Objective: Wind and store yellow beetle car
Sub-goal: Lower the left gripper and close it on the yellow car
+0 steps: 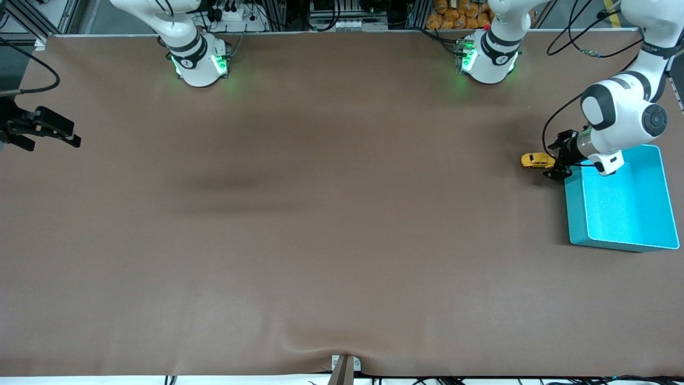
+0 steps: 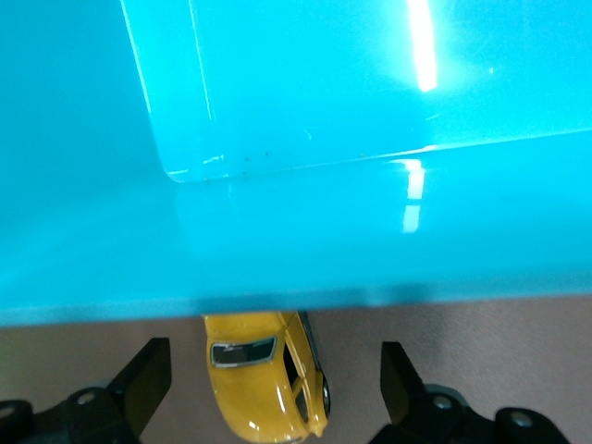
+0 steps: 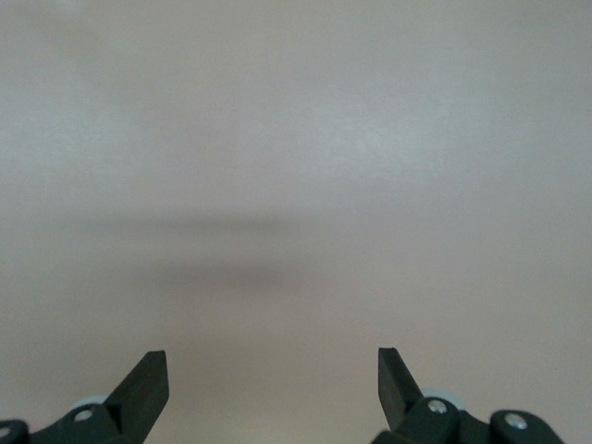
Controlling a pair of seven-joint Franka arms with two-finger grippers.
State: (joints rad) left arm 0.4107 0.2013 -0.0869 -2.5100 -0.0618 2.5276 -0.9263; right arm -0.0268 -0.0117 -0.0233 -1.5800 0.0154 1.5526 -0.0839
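The yellow beetle car (image 1: 536,160) sits on the brown table close to the turquoise bin (image 1: 576,209), toward the left arm's end. My left gripper (image 1: 554,159) is low at the car, between it and the bin's corner, and it is open. In the left wrist view the car (image 2: 250,407) lies on the mat between the two black fingers (image 2: 146,377) with a gap on each side, and the bin's wall (image 2: 370,259) rises just past it. My right gripper (image 1: 53,140) waits open at the right arm's end, with only bare mat under it (image 3: 272,361).
The brown mat (image 1: 320,214) covers the whole table. The bin holds nothing that I can see. A small metal clamp (image 1: 345,366) sits at the table edge nearest the front camera. The two arm bases (image 1: 200,61) stand along the edge farthest from the camera.
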